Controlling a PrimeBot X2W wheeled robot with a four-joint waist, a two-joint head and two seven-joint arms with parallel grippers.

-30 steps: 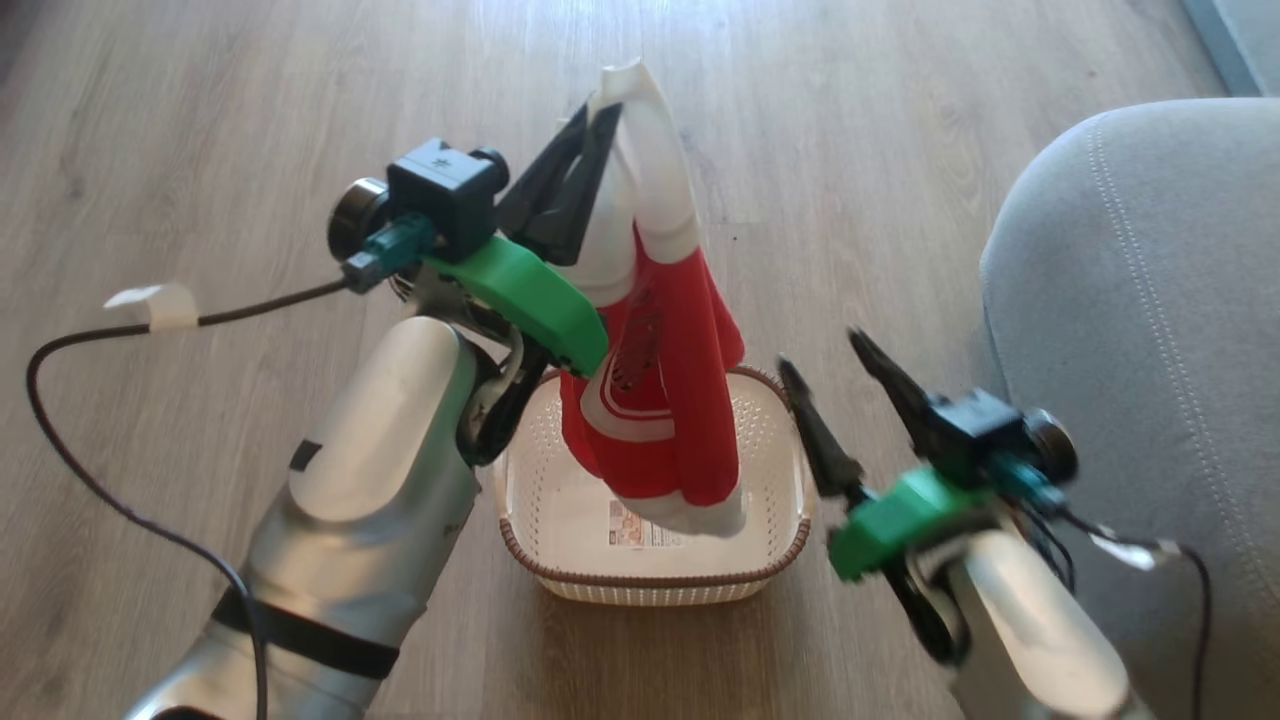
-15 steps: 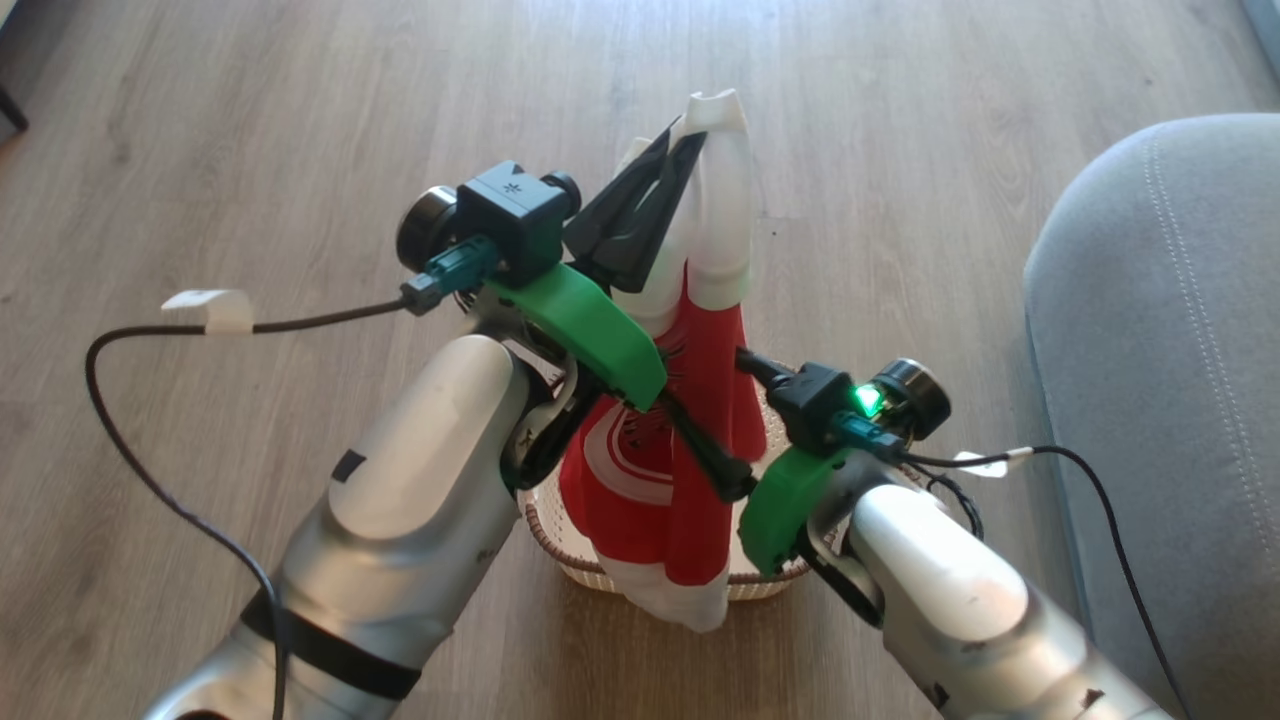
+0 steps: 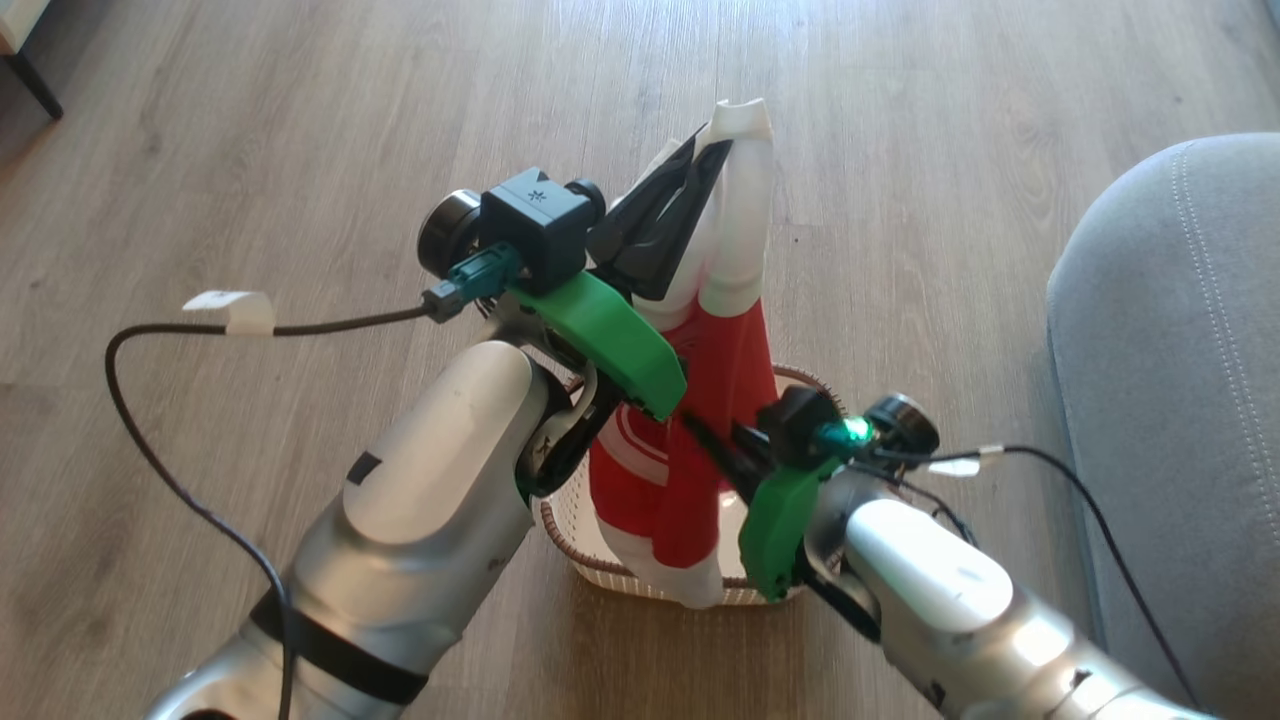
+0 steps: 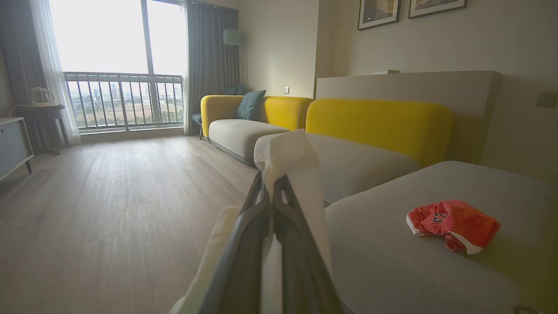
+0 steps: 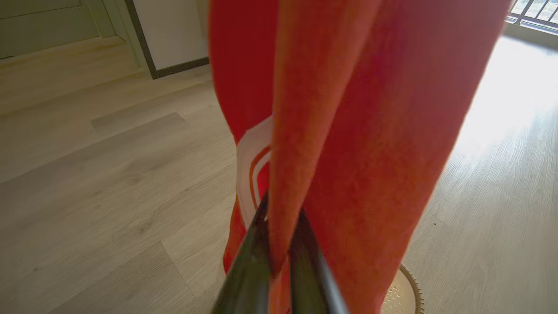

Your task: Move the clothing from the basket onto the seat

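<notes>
A red and white garment (image 3: 725,350) of the clothing hangs in a long fold over the cream basket (image 3: 612,585). My left gripper (image 3: 712,150) is shut on its white top end, which wraps the fingers (image 4: 272,187) in the left wrist view. My right gripper (image 3: 695,428) is shut on a red fold lower down, pinched between its fingers (image 5: 279,213). The garment's white hem dangles at the basket's near rim. A second red garment (image 4: 453,223) with dark numerals lies crumpled on the grey seat (image 4: 392,253). The seat's rounded corner (image 3: 1180,350) stands right of the basket.
The basket (image 5: 409,290) stands on a wooden floor (image 3: 250,150). Black cables trail from both wrists. In the left wrist view a yellow-backed sofa (image 4: 375,126) runs beyond the seat, with a window and balcony rail (image 4: 122,96) behind. A furniture leg (image 3: 30,80) stands at far left.
My right gripper swung left to the hanging garment and shut on its red fold. The left gripper kept its hold. The head view shifted, so the seat sits further right.
</notes>
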